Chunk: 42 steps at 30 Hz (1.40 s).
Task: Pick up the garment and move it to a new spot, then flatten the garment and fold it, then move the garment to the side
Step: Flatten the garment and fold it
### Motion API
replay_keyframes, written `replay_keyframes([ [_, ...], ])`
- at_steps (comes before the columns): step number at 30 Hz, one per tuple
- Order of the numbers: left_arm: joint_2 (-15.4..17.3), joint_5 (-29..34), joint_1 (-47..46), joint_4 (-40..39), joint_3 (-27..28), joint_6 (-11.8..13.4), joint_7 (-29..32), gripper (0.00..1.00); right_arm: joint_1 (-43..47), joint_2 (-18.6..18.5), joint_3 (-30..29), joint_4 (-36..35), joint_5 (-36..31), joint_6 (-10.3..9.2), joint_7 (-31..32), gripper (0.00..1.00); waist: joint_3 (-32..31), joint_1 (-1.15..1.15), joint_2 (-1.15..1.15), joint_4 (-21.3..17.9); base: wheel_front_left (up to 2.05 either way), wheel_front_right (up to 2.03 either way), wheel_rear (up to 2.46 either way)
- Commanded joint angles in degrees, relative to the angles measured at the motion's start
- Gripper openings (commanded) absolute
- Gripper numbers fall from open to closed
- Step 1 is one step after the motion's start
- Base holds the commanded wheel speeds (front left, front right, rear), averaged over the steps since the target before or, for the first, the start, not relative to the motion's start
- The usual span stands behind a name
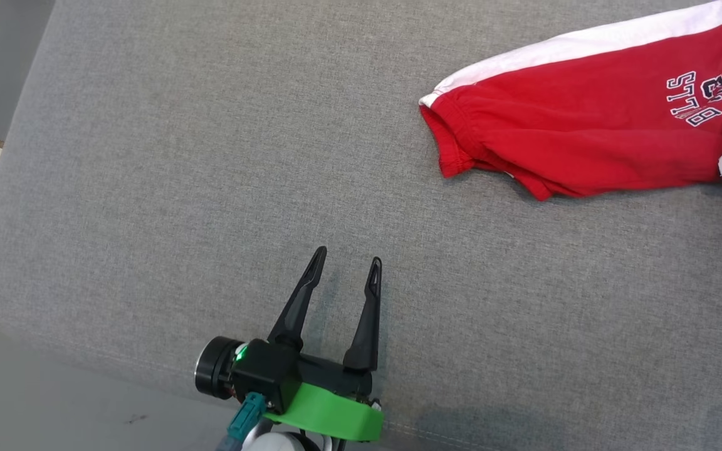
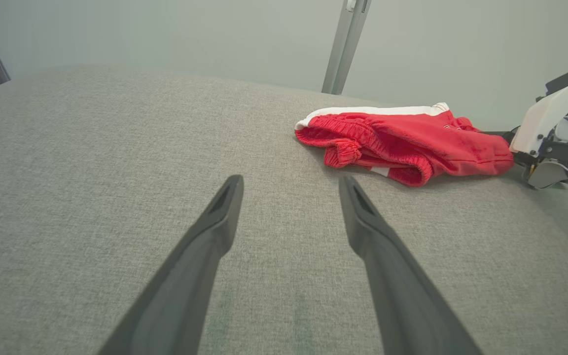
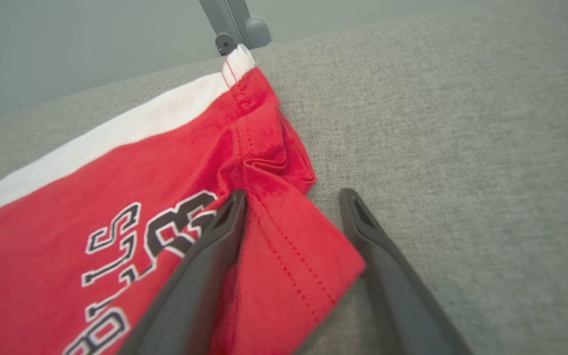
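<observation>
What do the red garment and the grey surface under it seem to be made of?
Garment: soft knit cloth, probably cotton jersey, matte; it creases, with stitched hems and a gathered ribbed band. Surface: woven upholstery cloth, matte grey; the weave shows, and a sewn seam runs near the front edge. Padding beneath is only a guess.

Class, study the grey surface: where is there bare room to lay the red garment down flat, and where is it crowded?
Free: the broad grey surface left of the garment, beyond the open left gripper; also the strip between the garment's near edge and the surface's front edge. Crowded: the far right, where the right gripper straddles the garment's corner.
</observation>
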Motion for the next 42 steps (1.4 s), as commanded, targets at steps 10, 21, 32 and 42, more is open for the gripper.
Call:
replay_keyframes([
  [10, -0.01, 0.84, -1.29, 1.27, 0.94, -0.09, -0.23, 1.0, 3.12, 3.04, 3.08, 0.8, 2.79, 0.02, -3.07, 0.0, -1.53, 0.0, 0.0, -2.42, 0.0, 0.0, 0.0],
  [21, 0.01, 2.74, 0.65, 2.52, 3.14, -0.72, -0.23, 1.0, 9.94, 2.22, 3.3, -5.73, 9.25, -0.01, -8.86, 0.0, -6.62, 0.0, 0.0, -8.61, 0.0, 0.0, 0.0],
  [32, 0.02, 3.66, 2.26, 3.4, 4.94, -1.89, -0.23, 1.0, 14.61, 0.08, 0.8, -10.22, 7.78, 0.0, -9.56, 0.0, -9.6, 0.0, 0.0, -12.11, 0.0, 0.0, 0.0],
  [42, 0.03, 2.27, 2.33, 3.72, 4.24, -1.77, -0.23, 1.0, 12.15, 2.83, 1.36, -18.86, 2.27, 0.01, -9.55, 0.0, -10.85, 0.0, 0.0, -11.66, 0.0, 0.0, 0.0],
])
